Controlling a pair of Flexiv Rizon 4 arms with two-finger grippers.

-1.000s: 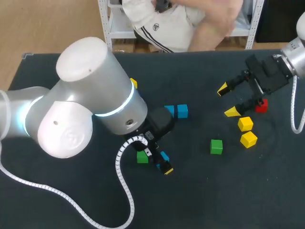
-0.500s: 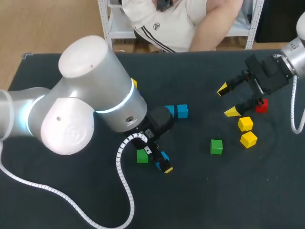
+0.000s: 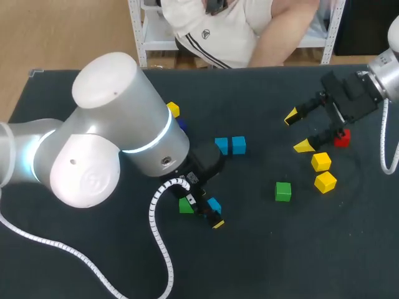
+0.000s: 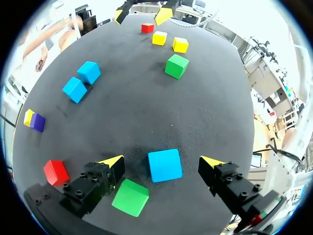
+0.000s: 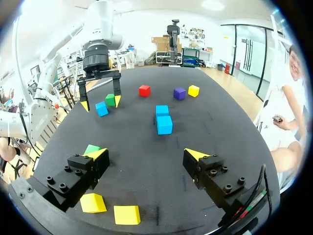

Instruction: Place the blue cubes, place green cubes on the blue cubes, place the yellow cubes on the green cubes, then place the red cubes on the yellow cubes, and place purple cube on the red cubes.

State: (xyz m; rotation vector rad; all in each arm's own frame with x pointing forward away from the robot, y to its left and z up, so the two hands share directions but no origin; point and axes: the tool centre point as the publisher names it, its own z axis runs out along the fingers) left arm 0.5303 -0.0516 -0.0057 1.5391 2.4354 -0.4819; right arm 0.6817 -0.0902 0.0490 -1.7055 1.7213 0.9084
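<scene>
The left gripper (image 4: 163,162) has its fingers spread wide on both sides of a blue cube (image 4: 165,165), not touching it. The right gripper (image 5: 146,153) has its fingers wide too.

The dark table (image 3: 262,255) bears every cube singly on its surface. Near the middle, a pair of blue cubes (image 3: 238,145) sits almost touching side by side. Closer to the robot's side, a third blue cube (image 4: 165,165) lies just beside a green cube (image 4: 130,197), with a red cube (image 4: 55,172) near them. A second green cube (image 3: 283,191) lies apart to the right, near two yellow cubes (image 3: 321,161) and another red cube (image 3: 341,138). Farther back on the left, a lone yellow cube (image 3: 173,109) appears to touch a purple cube (image 4: 37,122).
</scene>
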